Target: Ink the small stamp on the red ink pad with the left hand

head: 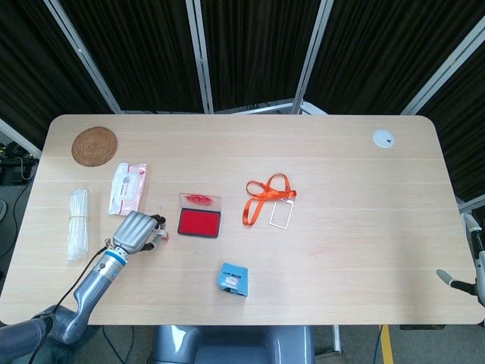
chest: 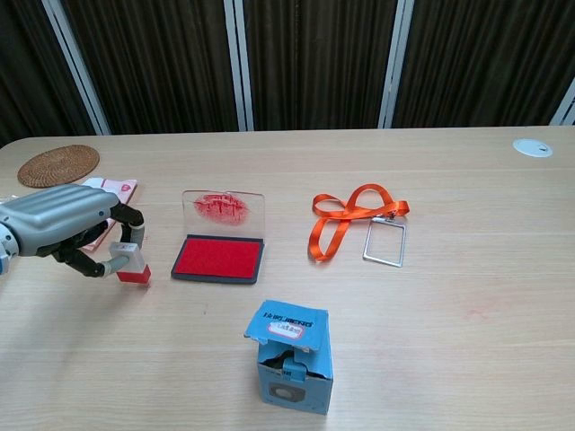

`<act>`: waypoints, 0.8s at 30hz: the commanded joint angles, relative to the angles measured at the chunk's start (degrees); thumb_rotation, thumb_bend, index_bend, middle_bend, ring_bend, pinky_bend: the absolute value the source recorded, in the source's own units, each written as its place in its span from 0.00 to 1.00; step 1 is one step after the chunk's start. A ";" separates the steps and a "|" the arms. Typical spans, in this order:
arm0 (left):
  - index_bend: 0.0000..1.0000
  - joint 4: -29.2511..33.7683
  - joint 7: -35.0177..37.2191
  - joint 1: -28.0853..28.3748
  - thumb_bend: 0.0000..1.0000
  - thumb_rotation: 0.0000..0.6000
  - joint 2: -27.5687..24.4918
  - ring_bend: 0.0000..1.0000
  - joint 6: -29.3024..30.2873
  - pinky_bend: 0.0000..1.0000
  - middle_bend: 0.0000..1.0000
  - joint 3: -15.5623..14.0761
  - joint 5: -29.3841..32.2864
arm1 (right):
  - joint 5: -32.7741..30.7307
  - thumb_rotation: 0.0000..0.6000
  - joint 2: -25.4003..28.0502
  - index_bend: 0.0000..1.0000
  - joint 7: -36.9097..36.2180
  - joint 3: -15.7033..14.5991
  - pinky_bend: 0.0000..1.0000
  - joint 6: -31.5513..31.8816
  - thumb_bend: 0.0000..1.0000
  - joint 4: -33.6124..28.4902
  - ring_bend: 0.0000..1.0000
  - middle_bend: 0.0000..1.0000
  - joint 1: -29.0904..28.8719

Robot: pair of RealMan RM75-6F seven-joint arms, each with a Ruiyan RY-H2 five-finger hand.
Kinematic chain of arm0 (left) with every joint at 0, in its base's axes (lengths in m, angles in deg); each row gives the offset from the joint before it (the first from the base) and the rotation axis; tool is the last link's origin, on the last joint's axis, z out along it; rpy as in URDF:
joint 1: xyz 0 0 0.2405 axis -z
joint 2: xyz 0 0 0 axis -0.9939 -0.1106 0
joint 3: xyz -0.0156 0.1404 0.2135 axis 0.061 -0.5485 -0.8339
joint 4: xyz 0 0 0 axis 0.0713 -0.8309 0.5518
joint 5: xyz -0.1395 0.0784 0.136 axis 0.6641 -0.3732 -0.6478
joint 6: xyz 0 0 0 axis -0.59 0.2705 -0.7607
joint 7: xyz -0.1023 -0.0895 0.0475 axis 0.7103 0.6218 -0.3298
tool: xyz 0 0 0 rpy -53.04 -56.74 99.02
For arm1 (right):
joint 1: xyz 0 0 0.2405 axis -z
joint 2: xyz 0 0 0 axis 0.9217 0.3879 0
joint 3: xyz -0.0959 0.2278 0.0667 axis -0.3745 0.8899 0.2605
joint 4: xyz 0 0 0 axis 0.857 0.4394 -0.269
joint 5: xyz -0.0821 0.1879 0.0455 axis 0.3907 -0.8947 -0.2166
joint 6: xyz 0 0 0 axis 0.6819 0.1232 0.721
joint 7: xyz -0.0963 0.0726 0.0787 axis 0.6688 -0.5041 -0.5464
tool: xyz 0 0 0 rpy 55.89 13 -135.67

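- The left robot hand (chest: 67, 229) sits near the left edge of the surface (chest: 467, 296), fingers curled round the small stamp (chest: 132, 262) and pinching it.
- The stamp pokes out below the fingertips, red base down, touching or just off the wood; can't tell which.
- Red ink pad (chest: 218, 259) is just to the right of the stamp, apart from it, with its clear lid (chest: 224, 214) standing up at the back and smeared red.
- From the head view, same deal: left robot hand (head: 136, 233) right beside the ink pad (head: 199, 223).
- The right robot hand (head: 464, 282) barely shows at the right edge, so can't tell how its fingers sit.
- Nearby: a wipes packet (chest: 110, 190) behind the hand, a blue box (chest: 290, 356) in front, and an orange lanyard (chest: 349, 217).
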 commanded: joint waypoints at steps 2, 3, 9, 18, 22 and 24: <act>0.54 2.58 -0.68 1.06 0.43 1.00 -1.11 0.80 0.62 0.84 0.50 1.75 0.32 | -0.20 1.00 0.09 0.00 -0.13 0.04 0.00 -0.16 0.00 -0.06 0.00 0.00 -0.02; 0.54 3.29 -1.02 1.47 0.43 1.00 -1.30 0.80 0.50 0.84 0.50 2.32 0.62 | -0.30 1.00 0.11 0.00 -0.19 0.07 0.00 -0.23 0.00 -0.04 0.00 0.00 -0.04; 0.54 5.79 -3.41 4.37 0.43 1.00 -1.01 0.80 -1.83 0.84 0.50 5.67 3.51 | -1.00 1.00 0.19 0.00 -0.35 0.41 0.00 -0.63 0.00 0.14 0.00 0.00 -0.24; 0.55 3.50 -10.29 10.25 0.44 1.00 3.85 0.80 -8.08 0.84 0.51 9.73 11.88 | -3.19 1.00 0.02 0.00 -0.56 1.21 0.00 -2.30 0.00 1.05 0.00 0.00 -0.95; 0.55 2.02 -11.13 11.47 0.48 1.00 5.60 0.80 -8.89 0.84 0.51 9.58 13.38 | -3.70 1.00 -0.01 0.00 -0.53 1.19 0.00 -2.74 0.00 1.38 0.00 0.00 -0.99; 0.55 1.26 -11.18 11.88 0.48 1.00 6.27 0.80 -9.17 0.84 0.51 9.51 13.81 | -3.87 1.00 -0.07 0.00 -0.45 1.19 0.00 -2.83 0.00 1.49 0.00 0.00 -1.00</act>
